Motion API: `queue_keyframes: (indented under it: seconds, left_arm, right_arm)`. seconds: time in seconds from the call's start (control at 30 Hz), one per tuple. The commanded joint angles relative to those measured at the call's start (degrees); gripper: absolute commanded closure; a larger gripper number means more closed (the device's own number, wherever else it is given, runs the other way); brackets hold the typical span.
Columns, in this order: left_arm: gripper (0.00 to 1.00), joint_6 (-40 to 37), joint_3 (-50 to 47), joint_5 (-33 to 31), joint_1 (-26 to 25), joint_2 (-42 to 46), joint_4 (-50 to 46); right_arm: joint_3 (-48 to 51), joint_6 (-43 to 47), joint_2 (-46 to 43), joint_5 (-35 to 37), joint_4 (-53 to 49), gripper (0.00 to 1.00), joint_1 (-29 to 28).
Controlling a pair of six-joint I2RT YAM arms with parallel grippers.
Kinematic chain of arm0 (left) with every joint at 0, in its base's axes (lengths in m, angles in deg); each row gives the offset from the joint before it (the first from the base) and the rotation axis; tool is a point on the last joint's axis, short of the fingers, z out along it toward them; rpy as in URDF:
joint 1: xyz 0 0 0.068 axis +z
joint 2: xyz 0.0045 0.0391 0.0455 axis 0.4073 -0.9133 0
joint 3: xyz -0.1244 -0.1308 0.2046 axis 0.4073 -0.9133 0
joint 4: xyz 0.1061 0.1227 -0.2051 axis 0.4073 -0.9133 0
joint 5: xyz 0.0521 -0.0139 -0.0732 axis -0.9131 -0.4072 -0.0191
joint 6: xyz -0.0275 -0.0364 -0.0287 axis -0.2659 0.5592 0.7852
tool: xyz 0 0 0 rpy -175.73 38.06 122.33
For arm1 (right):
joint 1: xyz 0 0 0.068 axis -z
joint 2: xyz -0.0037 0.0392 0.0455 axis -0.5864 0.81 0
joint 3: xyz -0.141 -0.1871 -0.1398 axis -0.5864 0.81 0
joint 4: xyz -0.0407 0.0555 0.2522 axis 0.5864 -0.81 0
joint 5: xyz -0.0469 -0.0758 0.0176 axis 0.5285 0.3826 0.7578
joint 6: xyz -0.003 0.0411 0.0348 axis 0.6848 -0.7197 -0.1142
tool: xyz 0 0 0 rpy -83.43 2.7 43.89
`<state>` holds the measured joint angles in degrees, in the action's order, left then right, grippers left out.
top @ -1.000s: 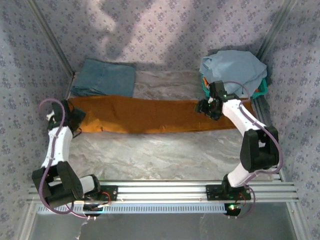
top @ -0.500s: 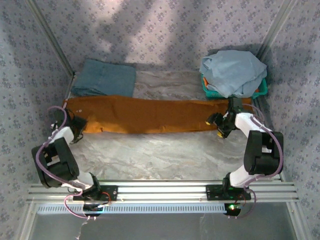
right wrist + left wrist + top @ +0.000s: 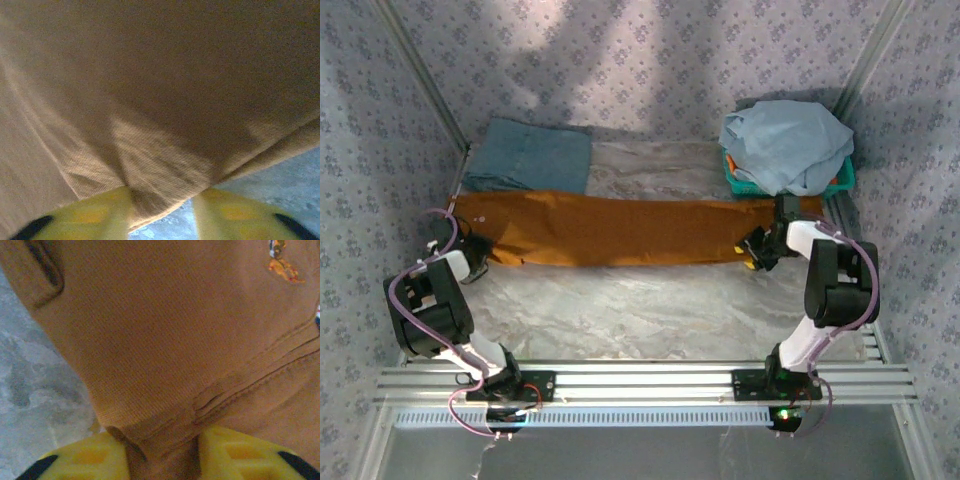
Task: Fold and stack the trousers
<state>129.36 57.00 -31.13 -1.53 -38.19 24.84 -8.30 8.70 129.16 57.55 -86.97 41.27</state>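
Rust-orange trousers (image 3: 620, 230) lie spread on tabletop (image 3: 650, 305); left tool (image 3: 162, 452), right tool (image 3: 162, 207) each closing on near cloth edge.

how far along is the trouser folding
Early on. Done: the trousers lie flat as one long narrow strip, legs apparently laid together. In hand: the left gripper and the right gripper are each closing on cloth at a near-edge end. Left: fold the strip shorter and stack it, perhaps on the folded teal garment.

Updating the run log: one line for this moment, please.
left gripper: closing on trousers left end | right gripper: closing on right end | trousers: lying flat, full length
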Motion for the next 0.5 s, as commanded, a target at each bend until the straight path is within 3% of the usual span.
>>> queue_keyframes:
  seconds: [0.0,0.17,0.47]
  left_arm:
    - [0.73,-1.2,1.2,-1.8,0.5,0.6,2.4]
    - [1.00,-2.7,5.5,-2.4,0.6,-0.5,-0.3]
    - [1.00,-5.0,6.7,-6.5,0.6,3.0,-5.9]
  right_arm:
    - [-0.2,-0.2,1.8,1.0,2.1,0.77,0.2]
    - [-1.3,1.8,-0.4,4.1,0.8,0.98,1.0]
    - [-0.1,2.3,-3.4,5.7,2.1,1.00,4.0]
